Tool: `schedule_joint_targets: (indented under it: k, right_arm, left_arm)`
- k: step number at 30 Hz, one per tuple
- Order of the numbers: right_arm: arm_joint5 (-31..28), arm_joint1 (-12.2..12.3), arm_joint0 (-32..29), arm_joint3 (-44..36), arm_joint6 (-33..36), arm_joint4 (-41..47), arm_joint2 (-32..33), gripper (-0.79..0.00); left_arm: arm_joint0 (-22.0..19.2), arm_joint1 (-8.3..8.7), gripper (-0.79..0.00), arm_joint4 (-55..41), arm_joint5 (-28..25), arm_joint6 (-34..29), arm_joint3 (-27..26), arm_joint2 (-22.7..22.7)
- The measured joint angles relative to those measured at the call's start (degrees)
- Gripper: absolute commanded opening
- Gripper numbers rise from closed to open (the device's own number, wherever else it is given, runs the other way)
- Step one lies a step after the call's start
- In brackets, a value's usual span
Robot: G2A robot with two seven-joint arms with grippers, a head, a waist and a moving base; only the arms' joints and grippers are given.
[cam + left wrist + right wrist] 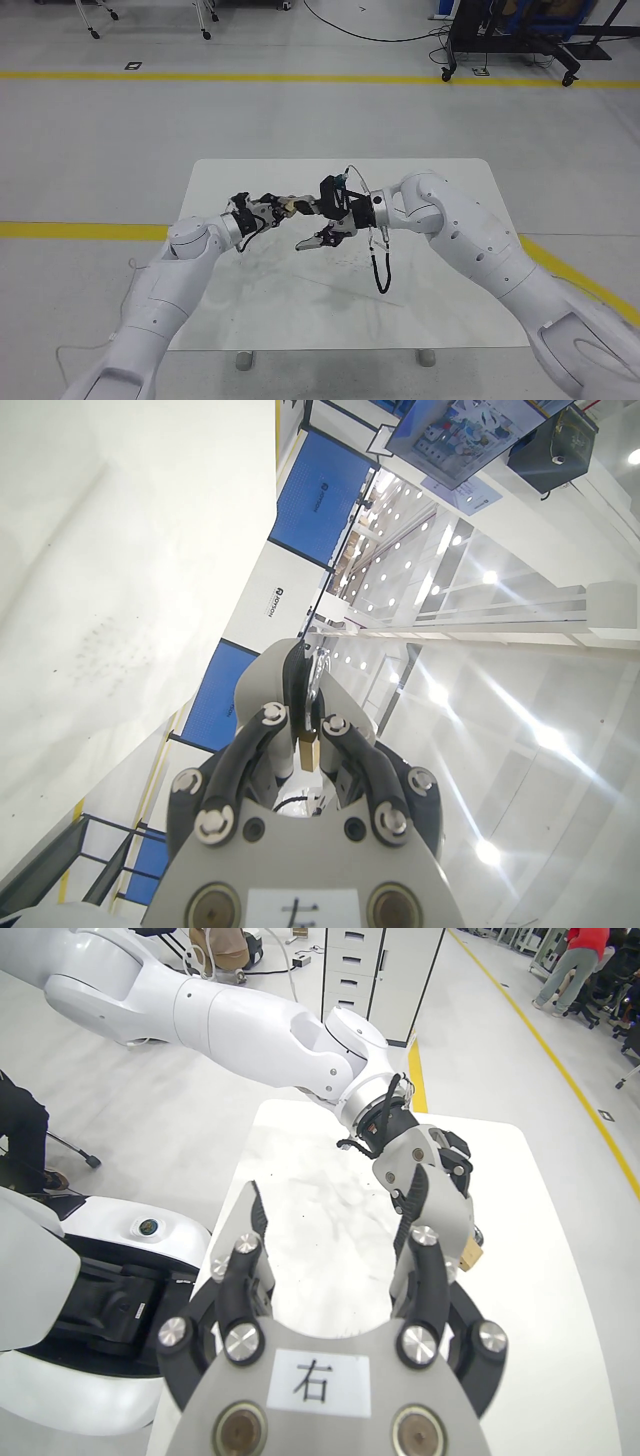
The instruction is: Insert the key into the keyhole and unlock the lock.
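My left gripper (pixel 311 682) is shut on a small brass padlock (pixel 309 754), with a silver shackle (pixel 318 672), which is pinched between the pads and sticks out past the fingertips. In the top view this left gripper (pixel 283 208) holds the padlock (pixel 291 207) above the table's middle. The right wrist view shows the left gripper's grey fingers (pixel 445 1200) with the padlock (pixel 472 1255) poking out beneath them. My right gripper (pixel 337 1188) is open with nothing between its fingers, close beside the padlock. From above, the right gripper (pixel 318 241) hovers just to the right of the left one.
The white table (pixel 430 300) carries faint scuff marks and nothing loose that I can make out. A black cable loop (pixel 380 268) hangs from the right wrist over the table. Yellow floor lines run past both sides.
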Motion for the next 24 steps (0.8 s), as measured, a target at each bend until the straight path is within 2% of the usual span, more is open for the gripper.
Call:
schedule_joint_targets:
  k: [3,6,7,8,9,12,14,15,19,24]
  right_arm:
    - [1.2,0.0,-0.3,-0.5,0.5,-1.2,0.1,0.0]
    - [9.1,0.0,-1.4,-2.9,1.8,-8.8,0.4,0.0]
    - [11.9,0.0,-2.0,-3.5,2.1,-11.5,0.4,-0.062]
    - [15.5,0.0,-2.7,-4.5,2.6,-14.8,0.2,-0.179]
    - [18.1,-0.1,-3.2,-5.2,2.8,-17.0,0.2,-0.394]
    - [25.7,-0.2,-5.0,-7.5,3.5,-23.5,-0.2,-0.465]
    - [29.0,-0.3,-6.2,-8.8,3.2,-26.0,-0.3,-0.493]
    - [30.0,-0.4,-6.6,-9.2,2.9,-26.7,-0.2,-0.533]
    - [33.1,-0.5,-7.9,-10.7,3.2,-30.4,-0.1,-0.533]
    - [34.2,-1.0,-8.4,-12.1,7.1,-33.8,-0.5,-0.533]
  left_arm:
    - [0.7,0.04,-0.785,1.5,-2.5,2.4,-1.2,-0.3]
    - [2.0,0.15,-0.785,2.9,-5.2,4.7,-2.9,-0.8]
    - [2.4,0.18,-0.785,3.2,-5.6,5.1,-3.4,-0.9]
    - [2.8,0.24,-0.785,3.5,-5.9,5.4,-4.0,-1.1]
    - [3.1,0.27,-0.785,3.7,-6.0,5.6,-4.3,-1.2]
    - [3.8,0.36,-0.785,4.5,-5.9,5.9,-5.5,-1.4]
    - [4.1,0.39,-0.785,5.0,-5.8,6.2,-6.0,-1.4]
    - [4.2,0.39,-0.785,5.1,-5.8,6.3,-6.2,-1.4]
    - [4.5,0.41,-0.785,5.7,-5.6,6.5,-6.7,-1.5]
    - [4.7,0.38,-0.785,6.2,-5.4,6.6,-7.0,-1.6]
